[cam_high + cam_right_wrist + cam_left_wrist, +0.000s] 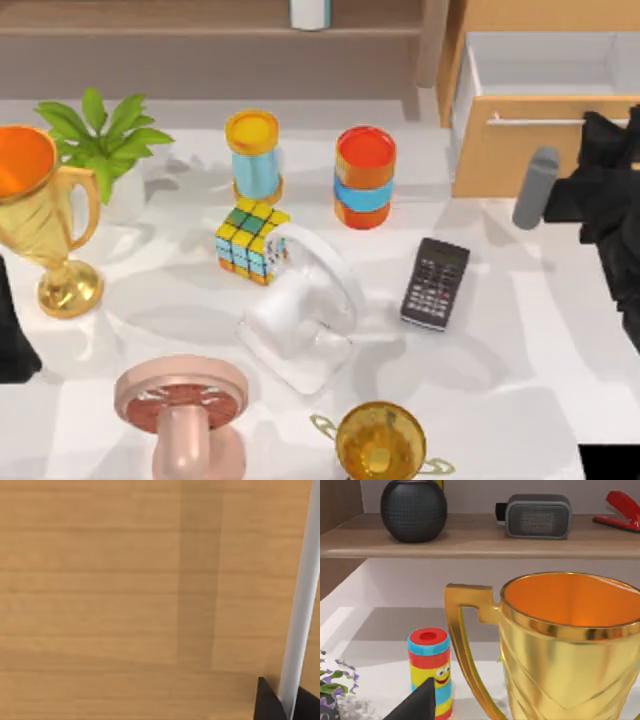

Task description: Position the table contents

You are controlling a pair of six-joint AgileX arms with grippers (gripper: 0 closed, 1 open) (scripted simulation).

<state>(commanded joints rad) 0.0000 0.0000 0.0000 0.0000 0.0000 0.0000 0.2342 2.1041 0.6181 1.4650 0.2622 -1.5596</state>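
The table (560, 330) spans the lower frame of the top view. The drawer unit (520, 150) sits upper right; the right gripper (285, 700) is beside its handle (300, 595). The left gripper (417, 705), lower left, has an undeterminable finger state.

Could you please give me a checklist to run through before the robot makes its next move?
1. Drawer pulled open: ok.
2. Right end effector close against the drawer front, beside the handle: ok.
3. Its hold on the handle: cannot tell.
4. Left end effector parked at the left edge of the table, by the large gold trophy: ok.
5. Calculator flat on the table, apart from its neighbours: ok.
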